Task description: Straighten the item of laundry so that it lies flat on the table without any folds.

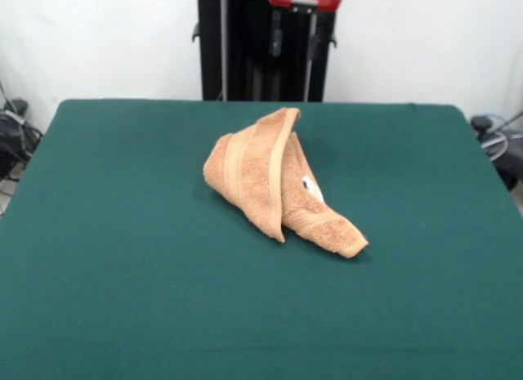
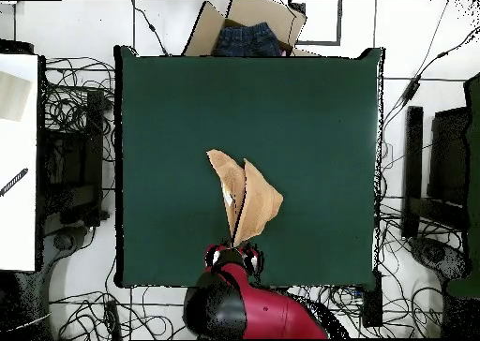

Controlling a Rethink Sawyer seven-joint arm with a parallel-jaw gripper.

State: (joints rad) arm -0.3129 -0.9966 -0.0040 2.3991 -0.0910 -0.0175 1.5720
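Observation:
The orange-tan terry towel (image 1: 265,180) lies folded and bunched near the middle of the dark green table (image 1: 122,233). Two flaps overlap, with one pointed end towards the pedestal and one towards the front right. A woven band runs along the upper flap, and a small white tag (image 1: 310,186) shows on the lower one. In the overhead view the towel (image 2: 246,201) sits on the table (image 2: 169,112) just above the gripper (image 2: 234,257). The gripper is drawn back at the table's edge by the robot's base, apart from the towel and holding nothing.
The black pedestal (image 1: 261,53) stands behind the table's far edge. A cardboard box holding jeans (image 2: 248,33) sits past the opposite edge. A white surface (image 2: 19,159) is at the left, dark equipment (image 2: 448,169) at the right, and cables lie on the floor.

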